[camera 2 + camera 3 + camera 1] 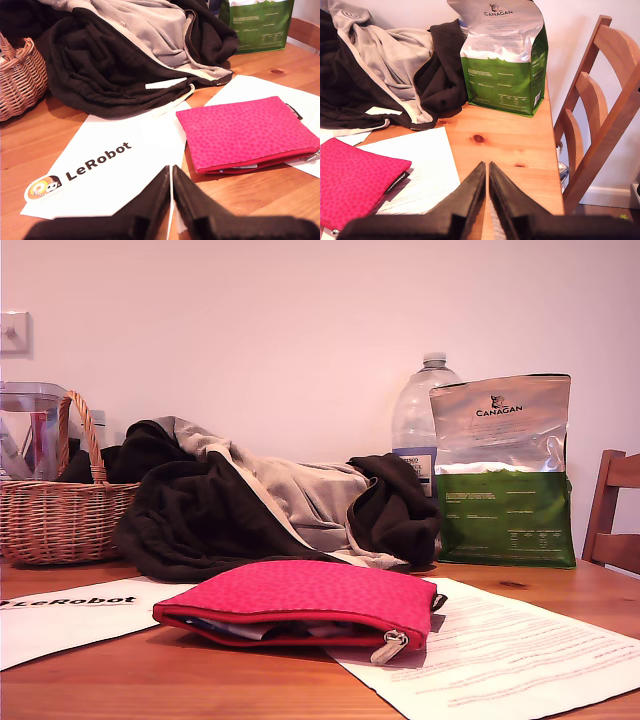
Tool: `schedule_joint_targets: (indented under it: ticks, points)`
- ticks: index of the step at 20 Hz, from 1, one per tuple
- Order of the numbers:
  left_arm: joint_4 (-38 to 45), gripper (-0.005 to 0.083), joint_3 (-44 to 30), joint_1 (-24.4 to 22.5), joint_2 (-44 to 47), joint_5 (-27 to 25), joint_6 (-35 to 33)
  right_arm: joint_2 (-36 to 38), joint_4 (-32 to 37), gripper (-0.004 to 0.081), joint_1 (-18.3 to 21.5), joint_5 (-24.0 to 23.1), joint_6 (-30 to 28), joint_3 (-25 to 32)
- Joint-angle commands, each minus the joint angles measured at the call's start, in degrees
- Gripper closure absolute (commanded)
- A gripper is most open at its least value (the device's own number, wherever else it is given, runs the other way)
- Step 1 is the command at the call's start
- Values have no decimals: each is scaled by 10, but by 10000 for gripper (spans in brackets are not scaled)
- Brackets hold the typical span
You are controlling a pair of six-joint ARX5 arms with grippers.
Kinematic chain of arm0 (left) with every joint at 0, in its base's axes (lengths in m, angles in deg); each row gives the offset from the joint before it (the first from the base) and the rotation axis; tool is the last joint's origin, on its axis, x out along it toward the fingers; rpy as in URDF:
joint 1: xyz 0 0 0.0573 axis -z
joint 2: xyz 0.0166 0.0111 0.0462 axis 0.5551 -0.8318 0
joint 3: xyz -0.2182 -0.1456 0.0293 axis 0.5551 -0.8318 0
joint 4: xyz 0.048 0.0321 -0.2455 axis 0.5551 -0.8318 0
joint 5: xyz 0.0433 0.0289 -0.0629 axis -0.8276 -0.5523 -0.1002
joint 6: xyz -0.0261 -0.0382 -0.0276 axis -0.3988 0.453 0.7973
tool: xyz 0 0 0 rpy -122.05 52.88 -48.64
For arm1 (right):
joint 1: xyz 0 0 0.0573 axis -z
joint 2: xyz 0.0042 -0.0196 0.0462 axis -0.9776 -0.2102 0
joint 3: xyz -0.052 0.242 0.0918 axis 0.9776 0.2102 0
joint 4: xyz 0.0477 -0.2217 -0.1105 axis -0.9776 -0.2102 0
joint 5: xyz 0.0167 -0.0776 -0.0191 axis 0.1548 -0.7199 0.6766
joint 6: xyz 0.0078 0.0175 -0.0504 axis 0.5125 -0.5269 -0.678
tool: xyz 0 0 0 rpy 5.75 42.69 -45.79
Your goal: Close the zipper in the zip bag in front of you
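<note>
The zip bag (300, 602) lies gaping on the table (200, 680) just before the heaped jacket (260, 505) — Canagan pouch (503, 472) behind. My first gripper (171, 175) and second gripper (486, 170) — both pressed together, empty.

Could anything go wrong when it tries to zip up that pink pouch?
The zip bag lies loose, partly on a sheet of paper, so tugging the pull tab might drag bag and paper along unless one pincer pins it. Something pale shows in the open zipper gap and could snag the slider. The tab is small and easy to miss.
</note>
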Motion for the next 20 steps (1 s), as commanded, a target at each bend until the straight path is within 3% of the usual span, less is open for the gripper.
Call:
schedule_joint_targets:
  ticks: [1, 14, 16, 20]
  points:
    - [-106, 793, -7, 1, -1, 1, 0, -2, 6, 780, -2, 0, -4, 5]
    - [-95, 793, -7, 0, -1, -18, -3, -2, 6, 780, -2, 0, -4, 5]
    - [-60, 793, -7, 1, -2, 14, 17, -2, 6, 780, -2, 3, -2, 5]
    - [10, 793, -7, 1, -2, 90, 49, -2, 30, 780, -2, 66, 39, 5]
